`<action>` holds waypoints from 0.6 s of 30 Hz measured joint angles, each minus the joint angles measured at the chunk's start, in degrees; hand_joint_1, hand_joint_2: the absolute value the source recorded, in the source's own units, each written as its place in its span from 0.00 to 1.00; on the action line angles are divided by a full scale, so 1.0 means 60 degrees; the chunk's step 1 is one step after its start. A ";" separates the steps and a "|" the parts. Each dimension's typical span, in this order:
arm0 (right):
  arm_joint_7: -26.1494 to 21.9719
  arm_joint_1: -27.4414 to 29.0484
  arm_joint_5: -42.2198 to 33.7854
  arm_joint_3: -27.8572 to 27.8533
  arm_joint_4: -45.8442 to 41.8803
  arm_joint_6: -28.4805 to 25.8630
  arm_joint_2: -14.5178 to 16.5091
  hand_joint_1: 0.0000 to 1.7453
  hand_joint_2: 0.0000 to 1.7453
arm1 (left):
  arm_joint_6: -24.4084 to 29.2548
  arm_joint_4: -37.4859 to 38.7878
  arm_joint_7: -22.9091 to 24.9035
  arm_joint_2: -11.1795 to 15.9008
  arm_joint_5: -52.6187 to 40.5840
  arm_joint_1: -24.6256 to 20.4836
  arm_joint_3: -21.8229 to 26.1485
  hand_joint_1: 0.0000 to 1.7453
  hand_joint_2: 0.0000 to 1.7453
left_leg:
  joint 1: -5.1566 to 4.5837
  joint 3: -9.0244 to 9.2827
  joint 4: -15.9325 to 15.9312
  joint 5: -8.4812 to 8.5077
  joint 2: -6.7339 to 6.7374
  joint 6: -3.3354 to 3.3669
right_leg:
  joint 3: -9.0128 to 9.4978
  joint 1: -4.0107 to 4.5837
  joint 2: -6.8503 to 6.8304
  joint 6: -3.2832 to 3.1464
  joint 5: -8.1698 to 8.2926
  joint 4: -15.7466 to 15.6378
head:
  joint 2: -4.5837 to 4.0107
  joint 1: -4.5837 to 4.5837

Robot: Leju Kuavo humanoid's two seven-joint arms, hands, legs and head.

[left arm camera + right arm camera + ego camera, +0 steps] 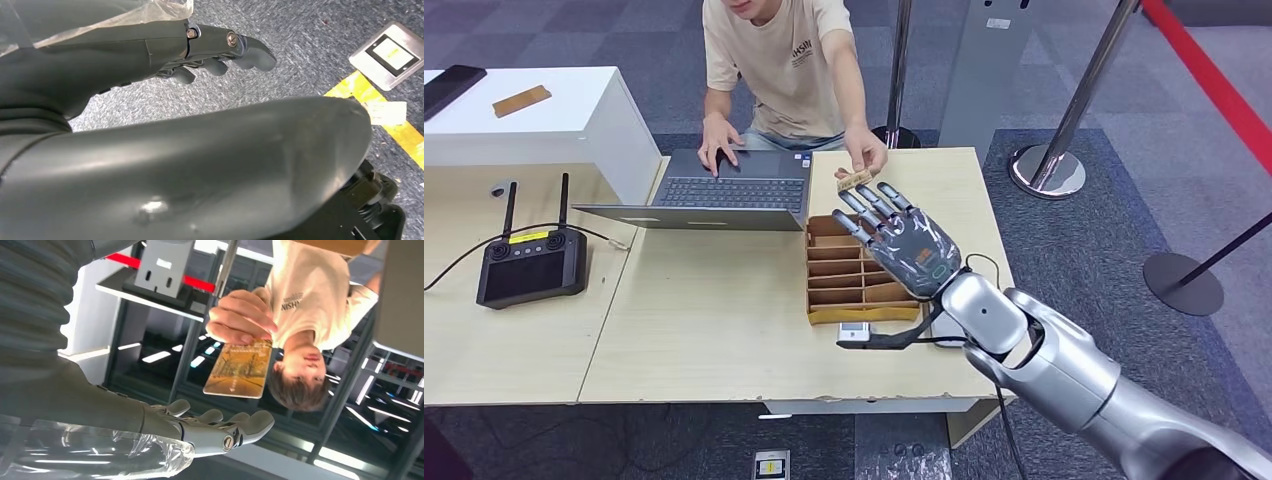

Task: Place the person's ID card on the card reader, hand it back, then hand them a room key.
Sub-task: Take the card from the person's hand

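Observation:
My right hand (899, 240) is open, palm down with fingers spread, above the cardboard box of room key slots (839, 275). A person's hand (865, 152) holds an orange-brown ID card (855, 180) just beyond my fingertips, apart from them. In the right wrist view the card (239, 369) hangs from the person's fingers (240, 322) above my open right hand (215, 430). A small white card reader (854, 333) lies on the table's near edge, below my wrist. My left hand (215, 55) hangs over the floor with nothing in it.
An open laptop (724, 190) stands at the table's (704, 320) back, with the person's other hand on it. A black controller with antennas (529, 265) sits at the left. A white counter (544, 110) carries a brown card (521, 100). Stanchion bases (1046, 170) stand at the right.

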 joint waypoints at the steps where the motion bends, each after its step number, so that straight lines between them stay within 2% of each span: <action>1: 0.0065 0.0010 -0.0061 -0.0003 0.0033 -0.0042 -0.0015 0.00 1.00 | 0.0000 0.0005 0.0021 0.0001 -0.0002 0.0000 -0.0004 0.00 0.00 | 0.0000 0.0000 0.0000 0.0000 0.0000 0.0000 | 0.0000 0.0000 0.0000 0.0000 0.0000 0.0000 | 0.0000 0.0000; 10: 0.0719 0.0196 -0.1268 -0.0456 0.0299 -0.0481 -0.0073 0.00 1.00 | -0.0004 0.0031 0.0082 0.0004 -0.0005 0.0001 -0.0046 0.00 0.00 | 0.0000 0.0000 0.0000 0.0000 0.0000 0.0000 | 0.0000 0.0000 0.0000 0.0000 0.0000 0.0000 | 0.0000 0.0002; 18: 0.0888 0.0409 -0.2197 -0.1076 0.0575 -0.0855 -0.0064 0.00 1.00 | -0.0069 0.0041 0.0119 0.0004 -0.0075 0.0000 -0.0055 0.00 0.00 | 0.0000 0.0000 0.0001 0.0000 0.0000 0.0000 | 0.0000 0.0000 0.0000 0.0000 0.0000 0.0000 | 0.0000 0.0002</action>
